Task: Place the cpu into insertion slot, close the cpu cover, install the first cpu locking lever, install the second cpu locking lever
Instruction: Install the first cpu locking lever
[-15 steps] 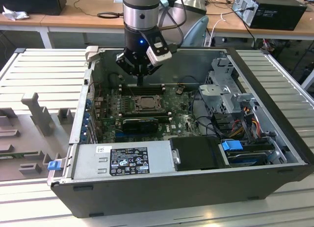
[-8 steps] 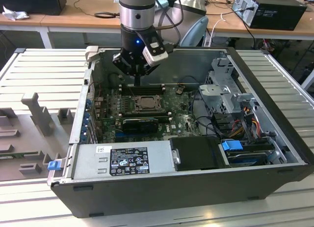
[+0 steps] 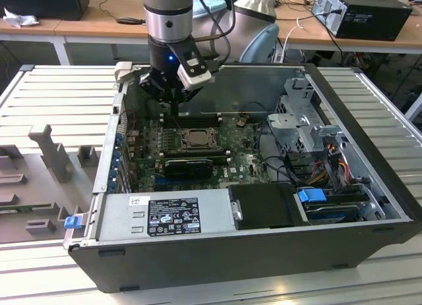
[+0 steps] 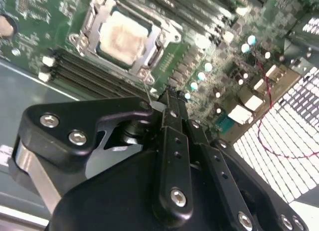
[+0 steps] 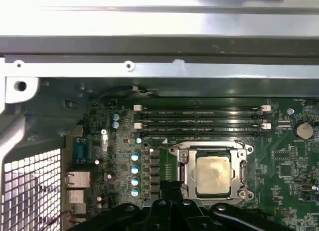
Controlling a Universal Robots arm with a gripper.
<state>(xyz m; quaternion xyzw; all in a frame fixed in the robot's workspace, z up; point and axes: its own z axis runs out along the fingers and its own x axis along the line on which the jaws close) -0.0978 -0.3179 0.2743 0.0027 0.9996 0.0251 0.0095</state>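
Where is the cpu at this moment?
In the first wrist view the cpu lies flat on the motherboard, inside the square frame of the cpu cover, next to the long memory slots.

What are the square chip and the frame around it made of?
The cpu looks like metal on top: a flat, dull beige-silver face with smudges. The cover around it looks like thin pressed steel, grey and a bit shiny, catching light on its edges. The board underneath is green and glossy, probably a coated plastic-like sheet, though that's a guess.
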